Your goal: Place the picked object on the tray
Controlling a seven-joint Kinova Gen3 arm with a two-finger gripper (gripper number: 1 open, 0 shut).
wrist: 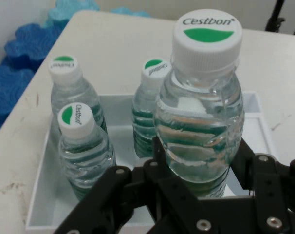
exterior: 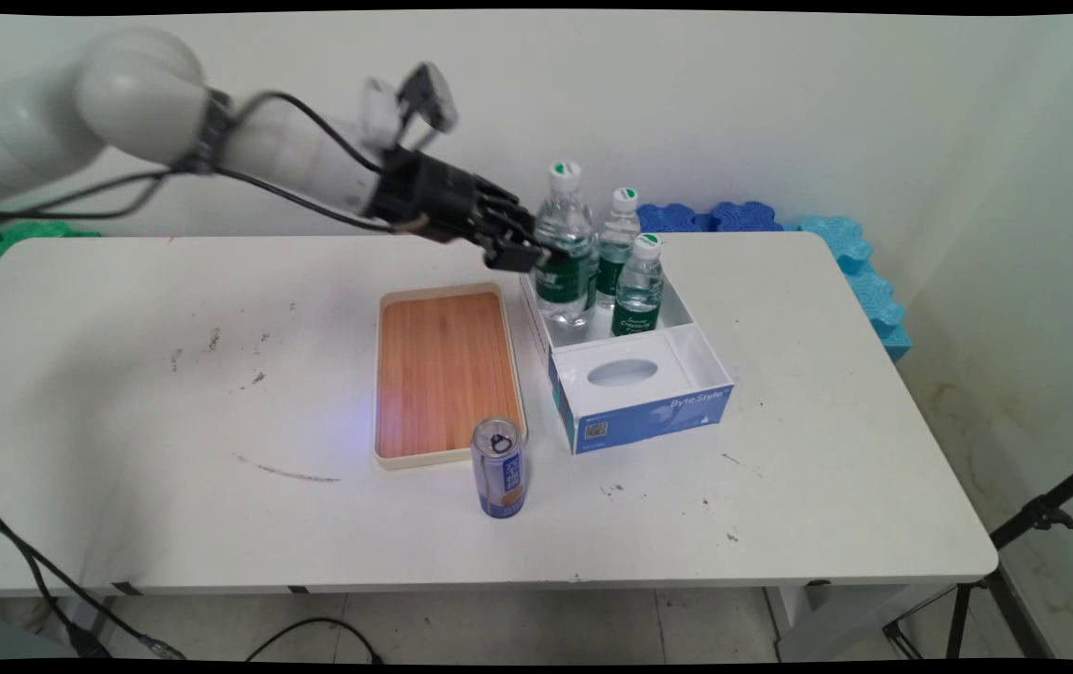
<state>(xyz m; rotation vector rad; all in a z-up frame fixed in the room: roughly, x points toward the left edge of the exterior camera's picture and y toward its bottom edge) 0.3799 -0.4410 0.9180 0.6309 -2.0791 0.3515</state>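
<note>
The jaws [wrist: 198,180] are clamped on the lower body of a water bottle [wrist: 201,112], which is held upright, so the grip sits below its widest part. Three more bottles [wrist: 82,146] stand close behind it in the open white box [exterior: 682,309] on the table [exterior: 780,487]; a wooden tray [exterior: 443,374] and a can [exterior: 499,468] lie beside the box, clear of the arm.

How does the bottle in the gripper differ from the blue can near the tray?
The gripper is closed around the bottle, above the white box; the blue can stands free on the table. The bottle is clear plastic with a white cap; the can is opaque with a pull-tab top. The bottle looks taller. Both are upright.
</note>
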